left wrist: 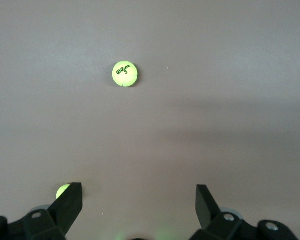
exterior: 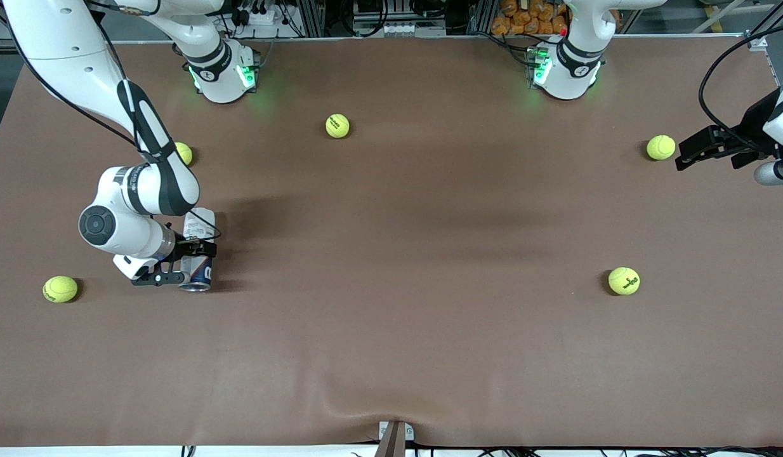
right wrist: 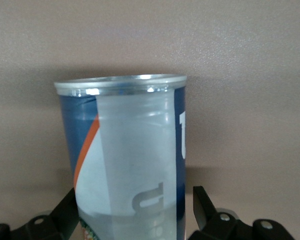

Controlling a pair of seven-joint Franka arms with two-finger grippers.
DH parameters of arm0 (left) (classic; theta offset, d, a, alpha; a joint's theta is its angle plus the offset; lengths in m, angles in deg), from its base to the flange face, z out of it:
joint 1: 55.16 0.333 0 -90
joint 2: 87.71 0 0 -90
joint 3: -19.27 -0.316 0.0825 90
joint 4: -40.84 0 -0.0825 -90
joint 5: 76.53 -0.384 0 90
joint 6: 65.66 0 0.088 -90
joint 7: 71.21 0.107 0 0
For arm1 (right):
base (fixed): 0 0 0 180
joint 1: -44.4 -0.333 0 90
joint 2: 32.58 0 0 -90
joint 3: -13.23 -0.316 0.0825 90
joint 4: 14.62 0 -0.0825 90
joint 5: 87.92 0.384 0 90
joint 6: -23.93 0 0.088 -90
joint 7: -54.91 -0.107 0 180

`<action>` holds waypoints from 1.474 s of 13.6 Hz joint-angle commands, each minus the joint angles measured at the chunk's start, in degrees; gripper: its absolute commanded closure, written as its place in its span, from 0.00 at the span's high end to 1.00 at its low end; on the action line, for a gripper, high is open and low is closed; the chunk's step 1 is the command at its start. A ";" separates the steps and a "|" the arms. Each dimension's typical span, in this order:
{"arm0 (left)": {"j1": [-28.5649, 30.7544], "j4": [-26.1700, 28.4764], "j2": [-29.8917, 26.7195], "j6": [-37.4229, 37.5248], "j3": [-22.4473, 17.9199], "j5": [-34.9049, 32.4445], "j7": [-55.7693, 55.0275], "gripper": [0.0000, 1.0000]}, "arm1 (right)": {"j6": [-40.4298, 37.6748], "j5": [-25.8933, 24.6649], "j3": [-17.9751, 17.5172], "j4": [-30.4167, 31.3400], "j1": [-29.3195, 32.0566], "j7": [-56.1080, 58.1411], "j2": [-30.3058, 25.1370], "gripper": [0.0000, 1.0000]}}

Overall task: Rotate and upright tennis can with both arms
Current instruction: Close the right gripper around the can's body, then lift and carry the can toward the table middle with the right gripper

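Note:
The tennis can (exterior: 202,271) lies on its side on the brown table toward the right arm's end, its silver rim pointing at the front camera. My right gripper (exterior: 190,259) is down over the can's middle. In the right wrist view the can (right wrist: 130,140) fills the space between the fingers of the right gripper (right wrist: 135,202). One finger (right wrist: 66,207) sits against the label, and the other finger (right wrist: 202,205) stands a small gap off it, so the gripper is open. My left gripper (exterior: 688,152) hangs open and empty at the left arm's end; the left gripper (left wrist: 139,200) has bare table between its fingers.
Several yellow-green tennis balls lie scattered: one (exterior: 60,289) beside the can toward the table's end, one (exterior: 184,153) partly under the right arm, one (exterior: 337,125) near the bases, one (exterior: 660,147) just off the left gripper, one (exterior: 624,280) nearer the camera.

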 commanded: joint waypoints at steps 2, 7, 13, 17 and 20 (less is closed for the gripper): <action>0.23 -0.69 0.69 0.79 0.24 0.81 0.85 1.00 | 0.88 -0.92 -0.36 0.00 0.36 -0.65 0.72 0.92; 0.50 -1.92 0.61 0.79 0.15 0.63 1.12 1.00 | 0.01 -0.92 -0.36 -1.40 -0.34 -0.21 0.63 0.75; 0.59 -1.92 0.52 0.88 0.06 0.72 1.12 1.00 | -17.89 -1.01 -0.45 -14.03 -9.89 -0.47 -0.95 0.75; 0.76 -1.92 0.52 0.97 -0.03 0.72 1.20 1.00 | -26.45 -8.20 -0.62 -25.39 -21.93 0.40 0.28 0.75; 0.76 -1.83 0.52 0.97 -0.03 0.72 1.20 1.00 | -23.83 -8.74 -0.71 -25.84 -32.29 6.89 0.72 0.75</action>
